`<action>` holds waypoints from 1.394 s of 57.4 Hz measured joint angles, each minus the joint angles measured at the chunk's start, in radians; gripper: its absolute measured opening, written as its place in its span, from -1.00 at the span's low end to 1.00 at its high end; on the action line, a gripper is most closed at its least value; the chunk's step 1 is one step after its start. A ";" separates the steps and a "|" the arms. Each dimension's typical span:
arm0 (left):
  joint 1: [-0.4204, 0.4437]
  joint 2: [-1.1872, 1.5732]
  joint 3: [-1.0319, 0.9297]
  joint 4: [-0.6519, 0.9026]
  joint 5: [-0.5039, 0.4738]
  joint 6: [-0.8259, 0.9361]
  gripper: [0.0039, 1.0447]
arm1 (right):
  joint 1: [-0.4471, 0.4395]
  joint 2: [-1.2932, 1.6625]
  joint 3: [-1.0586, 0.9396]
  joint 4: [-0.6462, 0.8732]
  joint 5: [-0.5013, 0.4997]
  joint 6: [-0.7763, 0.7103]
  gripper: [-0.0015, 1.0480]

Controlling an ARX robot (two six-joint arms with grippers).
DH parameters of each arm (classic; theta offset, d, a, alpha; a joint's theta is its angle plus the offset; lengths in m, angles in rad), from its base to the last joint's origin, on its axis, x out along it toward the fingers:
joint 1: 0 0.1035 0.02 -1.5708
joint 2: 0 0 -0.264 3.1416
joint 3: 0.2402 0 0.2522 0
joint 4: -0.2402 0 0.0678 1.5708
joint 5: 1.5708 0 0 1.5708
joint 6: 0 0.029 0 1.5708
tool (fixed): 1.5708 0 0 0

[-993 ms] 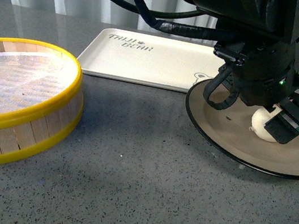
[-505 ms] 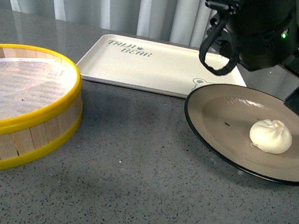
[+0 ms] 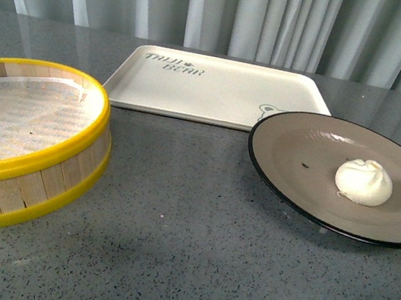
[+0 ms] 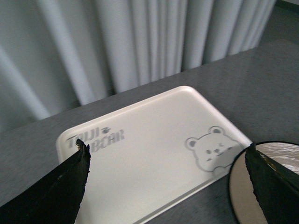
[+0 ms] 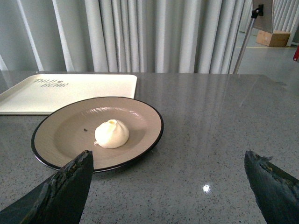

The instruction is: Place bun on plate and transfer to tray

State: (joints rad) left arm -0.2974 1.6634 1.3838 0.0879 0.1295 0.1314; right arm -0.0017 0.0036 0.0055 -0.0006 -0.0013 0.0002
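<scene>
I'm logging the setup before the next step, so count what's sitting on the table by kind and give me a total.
bun: 1
plate: 1
tray: 1
steamer basket: 1
Total: 4
</scene>
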 joint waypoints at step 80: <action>0.297 -0.945 -1.290 0.529 -0.130 -0.134 -0.93 | 0.000 0.000 0.000 0.000 0.000 0.000 0.84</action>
State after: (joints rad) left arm -0.0006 0.7185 0.0937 0.6174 -0.0010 -0.0025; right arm -0.0017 0.0036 0.0055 -0.0006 -0.0013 0.0002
